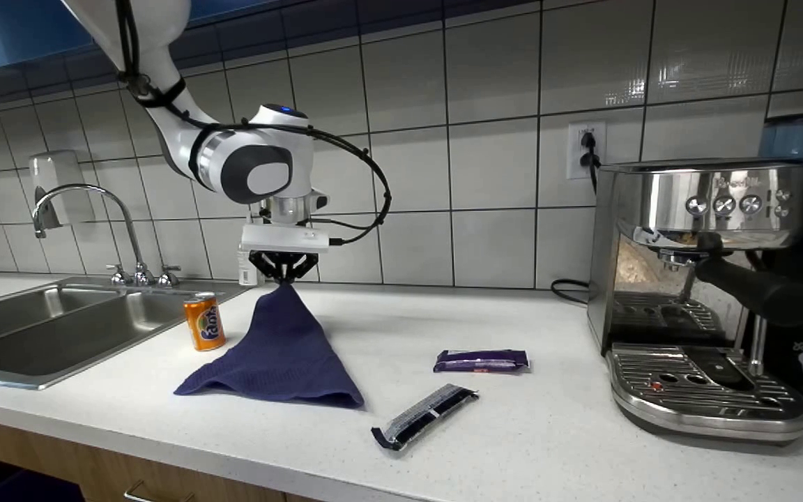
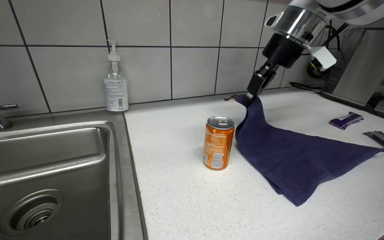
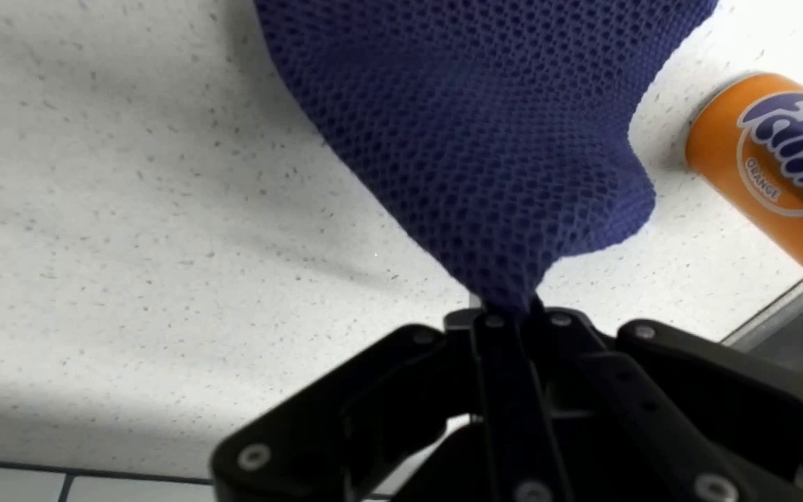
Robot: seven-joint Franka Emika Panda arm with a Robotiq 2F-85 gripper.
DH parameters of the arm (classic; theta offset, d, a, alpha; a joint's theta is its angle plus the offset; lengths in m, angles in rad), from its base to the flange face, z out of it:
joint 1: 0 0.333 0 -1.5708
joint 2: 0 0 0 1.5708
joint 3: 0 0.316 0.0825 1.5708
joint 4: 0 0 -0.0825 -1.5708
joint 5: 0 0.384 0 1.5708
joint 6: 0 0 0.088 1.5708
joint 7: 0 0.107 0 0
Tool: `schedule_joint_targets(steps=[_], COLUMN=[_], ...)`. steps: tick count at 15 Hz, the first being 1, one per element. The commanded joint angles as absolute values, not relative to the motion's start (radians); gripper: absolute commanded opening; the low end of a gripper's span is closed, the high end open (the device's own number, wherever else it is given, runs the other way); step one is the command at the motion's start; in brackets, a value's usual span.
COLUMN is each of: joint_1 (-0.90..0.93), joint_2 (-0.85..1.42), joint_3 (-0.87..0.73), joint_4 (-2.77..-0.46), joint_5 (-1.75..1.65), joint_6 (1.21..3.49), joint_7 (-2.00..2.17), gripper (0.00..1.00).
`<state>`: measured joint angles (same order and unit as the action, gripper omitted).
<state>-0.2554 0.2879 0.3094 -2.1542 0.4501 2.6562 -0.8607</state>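
End effector (image 1: 284, 279): was clamped on the blue cloth (image 1: 281, 352).
Blue cloth: sloped down to the worktop (image 1: 541, 432).
Fanta can (image 2: 218, 145): stood upright nearby.

The arm (image 1: 177, 143) extends from the upper left of an exterior view and slants down to its white wrist (image 1: 295, 157), which is bent so that the hand (image 1: 284, 279) points downward. Where its fingers (image 2: 259, 81) show from the side, in an exterior view, the hand leans, tips to the lower left. In the wrist view they lie side by side, pinched together, with the black linkages (image 3: 332, 411) bowed outward on both sides.
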Motion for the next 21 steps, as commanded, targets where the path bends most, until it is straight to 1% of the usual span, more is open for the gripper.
schedule_joint_targets(steps=[1, 8, 21], joint_1=[-0.208, -0.169, -0.167], joint_2=[0.186, 0.117, 0.045], joint_3=[0.252, 0.190, 0.082], joint_4=[-2.260, -2.333, -2.396], joint_5=[0.454, 0.478, 0.591], joint_6=[2.666, 2.673, 2.652], joint_7=[-0.863, -0.915, -1.127], gripper=[0.01, 0.01, 0.01])
